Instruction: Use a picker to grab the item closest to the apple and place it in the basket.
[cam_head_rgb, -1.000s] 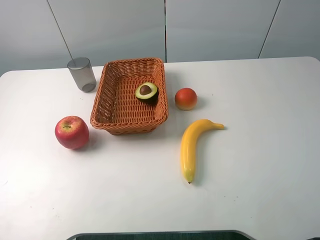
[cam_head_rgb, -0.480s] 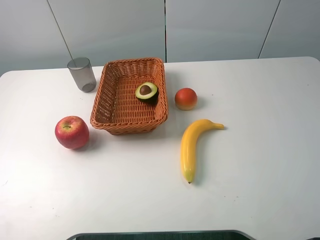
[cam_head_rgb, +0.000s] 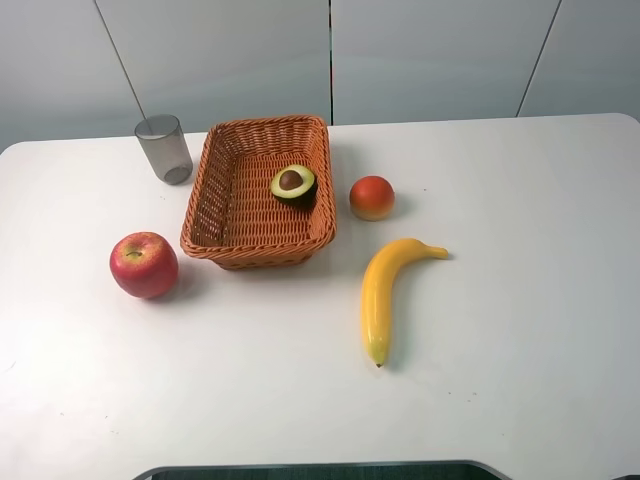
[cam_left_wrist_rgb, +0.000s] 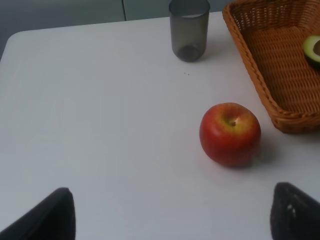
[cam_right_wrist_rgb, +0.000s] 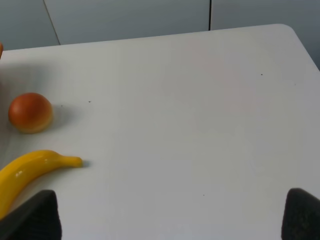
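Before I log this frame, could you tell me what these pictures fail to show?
- Left tool: only its dark fingertips enter the left wrist view; the frame edge cuts the rest.
- Right tool: likewise in the right wrist view.
- Avocado: cropped by the left wrist view's edge.
- Banana: one end cut off.

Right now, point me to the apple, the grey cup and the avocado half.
apple (cam_left_wrist_rgb: 230, 133): left wrist view, middle of its red skin, just below the stem.
grey cup (cam_head_rgb: 164, 149): exterior high view, middle of its side wall.
avocado half (cam_head_rgb: 293, 184): exterior high view, cut face near the pit, inside the basket.
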